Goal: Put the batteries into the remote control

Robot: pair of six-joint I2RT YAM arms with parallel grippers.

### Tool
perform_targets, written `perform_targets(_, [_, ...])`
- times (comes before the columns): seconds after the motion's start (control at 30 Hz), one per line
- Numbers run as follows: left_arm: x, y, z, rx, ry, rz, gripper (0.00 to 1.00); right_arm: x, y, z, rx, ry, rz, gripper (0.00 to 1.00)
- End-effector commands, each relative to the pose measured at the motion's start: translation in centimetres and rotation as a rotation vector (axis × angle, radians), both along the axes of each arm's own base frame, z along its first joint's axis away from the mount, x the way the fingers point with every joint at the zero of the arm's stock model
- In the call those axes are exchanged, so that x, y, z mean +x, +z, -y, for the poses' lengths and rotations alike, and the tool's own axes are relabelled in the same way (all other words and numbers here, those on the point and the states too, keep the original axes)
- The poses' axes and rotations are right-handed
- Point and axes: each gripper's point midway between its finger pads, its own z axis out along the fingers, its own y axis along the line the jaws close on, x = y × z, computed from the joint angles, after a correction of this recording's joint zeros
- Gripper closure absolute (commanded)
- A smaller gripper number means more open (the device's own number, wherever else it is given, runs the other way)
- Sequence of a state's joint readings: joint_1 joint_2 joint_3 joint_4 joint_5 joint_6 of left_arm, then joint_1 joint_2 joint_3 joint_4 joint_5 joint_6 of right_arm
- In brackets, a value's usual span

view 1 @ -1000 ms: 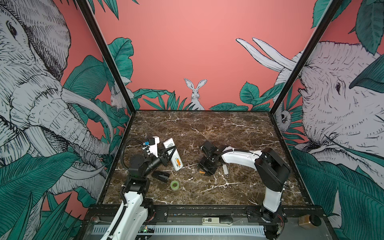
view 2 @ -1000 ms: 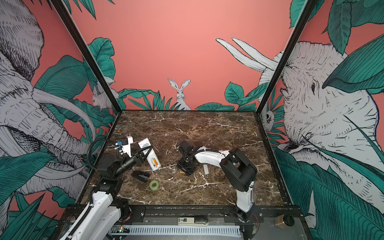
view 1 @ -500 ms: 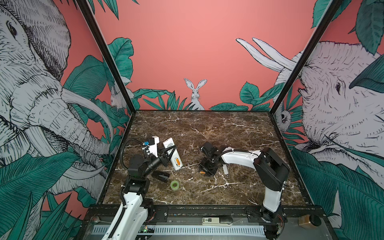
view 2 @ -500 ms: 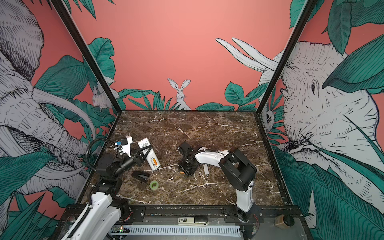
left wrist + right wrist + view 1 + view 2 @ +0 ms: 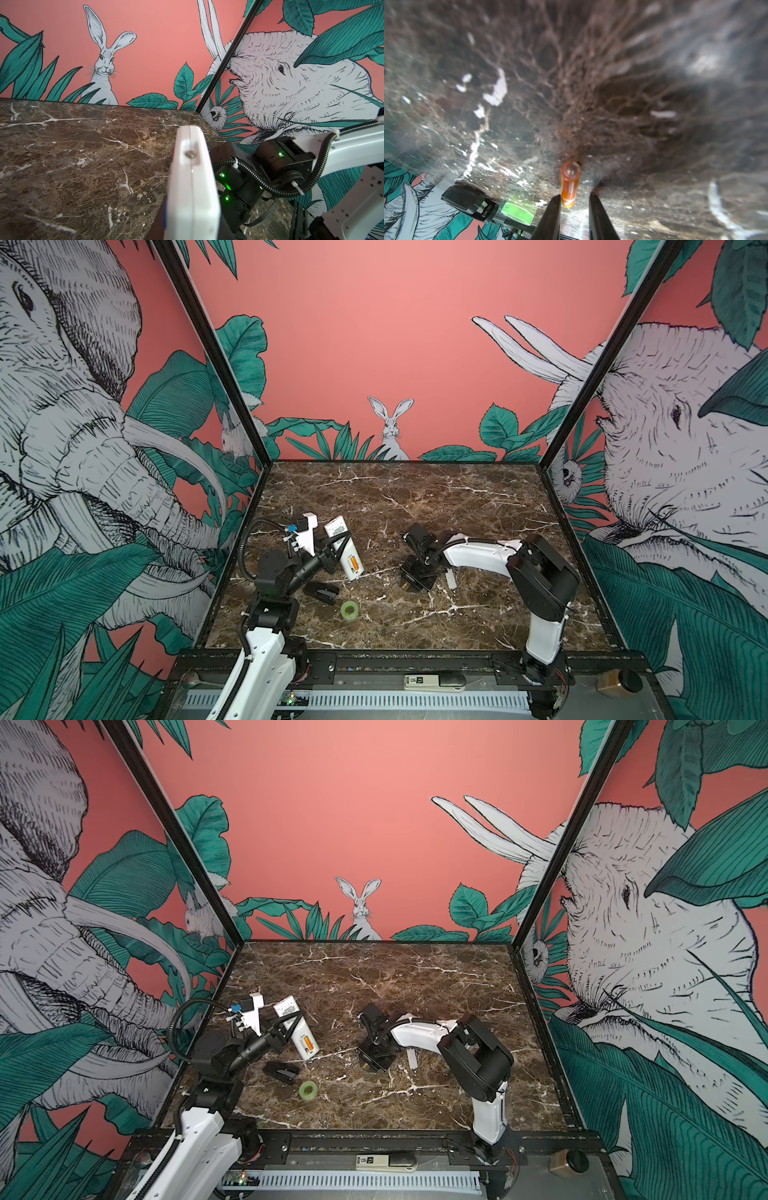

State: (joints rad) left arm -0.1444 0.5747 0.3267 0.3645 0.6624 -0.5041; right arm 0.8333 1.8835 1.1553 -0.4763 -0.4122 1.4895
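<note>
My left gripper (image 5: pixel 337 545) is shut on the white remote control (image 5: pixel 344 549) and holds it tilted above the table's left side, open battery bay up. One orange battery (image 5: pixel 353 562) sits in its bay. The left wrist view shows the remote (image 5: pixel 191 187) edge-on between the jaws. My right gripper (image 5: pixel 409 581) points down at the table's middle, over a second orange battery (image 5: pixel 570 185) lying on the marble. Its jaws stand narrowly apart. The battery's near end lies between the fingertips (image 5: pixel 553 207), against one finger and clear of the other.
A green tape roll (image 5: pixel 349 609) and a black piece (image 5: pixel 321 593) lie near the front left. A small grey cover piece (image 5: pixel 450 580) lies just right of my right gripper. A white device (image 5: pixel 432 681) rests on the front rail.
My right gripper's jaws have narrowed around the battery on the table, and the arm has shifted slightly. The left arm and the remote have not moved.
</note>
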Motion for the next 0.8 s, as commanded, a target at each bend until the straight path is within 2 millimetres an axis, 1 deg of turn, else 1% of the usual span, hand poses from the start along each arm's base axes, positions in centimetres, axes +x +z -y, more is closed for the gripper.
perform_targets(0.0, [-0.3, 2.2, -0.1, 0.002, 0.007, 0.07, 1.0, -1.0, -3.3, 4.1, -0.182, -0.055, -0.042, 0.78])
perform_targets(0.17, [-0.2, 2.1, -0.1, 0.0, 0.005, 0.062, 1.0, -1.2, -3.4, 5.2, -0.214, 0.04, -0.028, 0.83])
perform_targets(0.3, [-0.3, 2.1, 0.0, -0.005, -0.004, 0.055, 1.0, -0.3, -3.3, 6.4, -0.234, 0.133, 0.002, 0.85])
perform_targets(0.37, [-0.4, 2.1, 0.1, -0.008, -0.006, 0.051, 1.0, 0.2, -3.1, 6.8, -0.24, 0.171, 0.013, 0.84])
perform_targets(0.53, [-0.4, 2.1, 0.2, -0.015, -0.014, 0.046, 1.0, 0.9, -2.9, 6.9, -0.24, 0.251, 0.025, 0.8])
perform_targets(0.67, [-0.4, 2.0, 0.2, -0.02, -0.017, 0.037, 1.0, 0.8, -3.3, 7.3, -0.254, 0.309, 0.017, 0.8])
perform_targets(0.77, [-0.4, 2.1, 0.4, -0.029, -0.03, 0.029, 1.0, 0.8, -3.2, 7.6, -0.267, 0.353, 0.024, 0.78])
